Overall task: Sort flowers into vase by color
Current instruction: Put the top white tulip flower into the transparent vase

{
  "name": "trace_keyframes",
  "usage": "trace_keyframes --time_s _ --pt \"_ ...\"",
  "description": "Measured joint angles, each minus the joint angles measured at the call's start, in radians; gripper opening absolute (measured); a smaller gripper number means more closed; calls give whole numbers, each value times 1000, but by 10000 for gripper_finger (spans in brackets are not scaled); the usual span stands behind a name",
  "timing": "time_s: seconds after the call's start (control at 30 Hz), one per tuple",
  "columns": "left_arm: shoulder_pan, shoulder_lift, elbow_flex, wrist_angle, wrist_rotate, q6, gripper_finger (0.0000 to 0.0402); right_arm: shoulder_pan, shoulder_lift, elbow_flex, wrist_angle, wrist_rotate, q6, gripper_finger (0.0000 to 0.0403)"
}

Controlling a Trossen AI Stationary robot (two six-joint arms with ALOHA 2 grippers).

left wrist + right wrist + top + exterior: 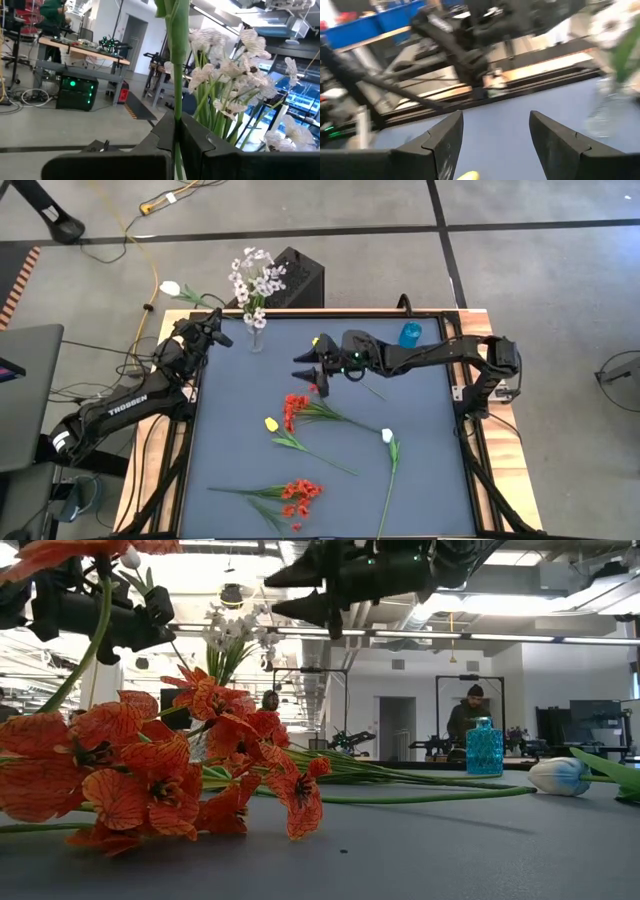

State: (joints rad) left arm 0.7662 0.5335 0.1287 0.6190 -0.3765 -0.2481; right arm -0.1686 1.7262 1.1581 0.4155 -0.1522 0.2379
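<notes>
- Red blossom cluster [301, 496]: lies on the near part of the grey mat [420, 480], its green stems trailing toward the left arm's side; it fills the foreground of the low view [150, 780].
- White tulip [387, 436]: flat on the mat, its stem running toward the near edge.
- Yellow tulip [271, 424]: flat on the mat, near mid-table, just beside a second red cluster [295, 410].
- Right gripper [303, 366]: held above the mat over mid-table, fingers [445, 140] spread apart with nothing between them; a yellow bloom [465, 176] shows just below them in the right wrist view.
- Left gripper [214, 330]: raised at the far left corner of the table, fingers clamped on a green stem [176, 75], which belongs to a white tulip [171, 288] whose head hangs beyond the table's far edge.
- Clear vase [256, 338]: stands at the far edge of the mat, just beside the left gripper, holding the pale lilac-white sprig [256, 280].
- Blue vase [410, 334]: stands at the far edge, on the right arm's side, well apart from the clear vase.
</notes>
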Motion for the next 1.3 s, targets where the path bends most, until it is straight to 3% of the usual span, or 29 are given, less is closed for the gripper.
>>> trace_keyframes --time_s 0.13,0.3,0.57,0.77,1.0,1.3 --pt "0 0 0 -1 6 -9 0 -71 78 45 -13 -37 21 255" --pt "-4 0 0 -7 7 -24 0 -121 283 256 -52 -101 3 255" --pt "-5 -19 0 -57 15 -49 0 -192 546 665 -275 -30 -51 255" --pt "-5 -64 0 -100 14 -50 0 -224 656 868 -478 6 -89 255" --pt "-5 -139 0 -161 13 -57 0 -233 737 958 -512 -2 -101 255" --pt "-5 -208 0 -236 28 -75 0 -207 736 963 -476 -28 -218 255"
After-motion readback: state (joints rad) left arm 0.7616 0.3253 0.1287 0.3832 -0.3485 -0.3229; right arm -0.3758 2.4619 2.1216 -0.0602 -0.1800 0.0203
